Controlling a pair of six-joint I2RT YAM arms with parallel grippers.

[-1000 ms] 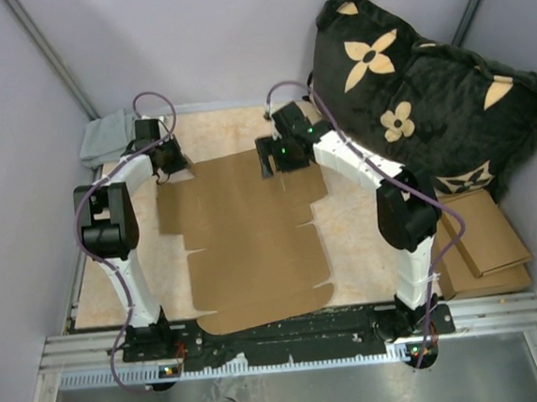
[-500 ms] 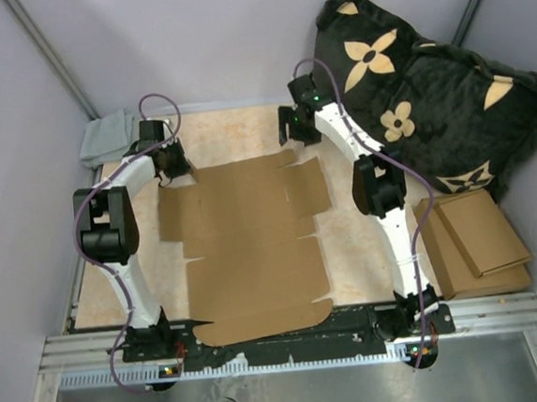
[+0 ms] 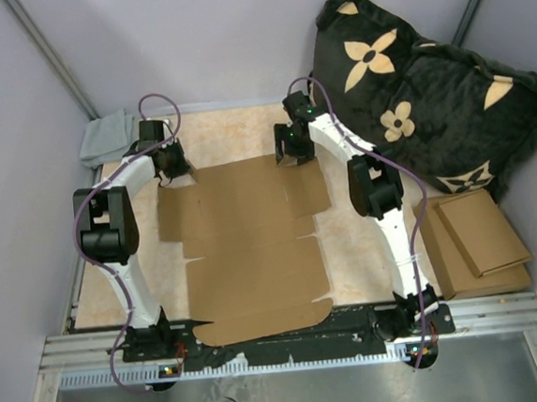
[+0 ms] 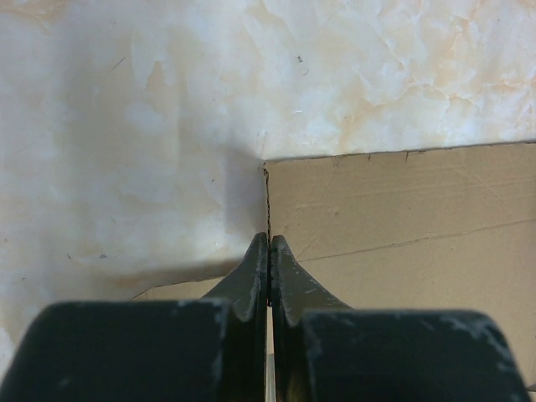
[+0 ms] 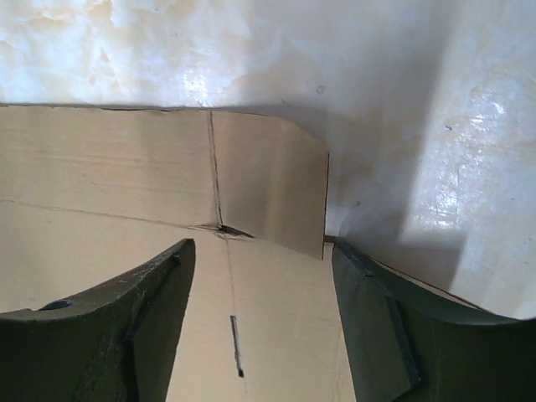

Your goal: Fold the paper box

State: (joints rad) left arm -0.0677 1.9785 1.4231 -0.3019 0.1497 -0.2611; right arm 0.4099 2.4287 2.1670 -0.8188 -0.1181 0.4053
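Note:
The paper box (image 3: 249, 245) lies as a flat brown die-cut sheet in the middle of the marble table (image 3: 234, 133), its rounded tab toward the arm bases. My left gripper (image 3: 177, 168) is at the sheet's far left corner. In the left wrist view it (image 4: 269, 239) is shut, tips at the cardboard's (image 4: 402, 226) cut edge; whether it pinches any card is unclear. My right gripper (image 3: 292, 152) hovers over the far right corner. In the right wrist view it (image 5: 264, 247) stands open above a small flap (image 5: 268, 188) and a slit (image 5: 236, 343).
A black cushion with tan flowers (image 3: 428, 93) fills the back right. Stacked thicker cardboard pieces (image 3: 475, 244) lie at the right of the table. A grey cloth (image 3: 103, 140) sits at the back left corner. Grey walls enclose the table; a metal rail (image 3: 290, 335) runs along the near edge.
The right arm came down near the sheet's far right corner, and its jaws narrowed slightly. The sheet settled flatter and slid a little toward the bases. The left arm stayed.

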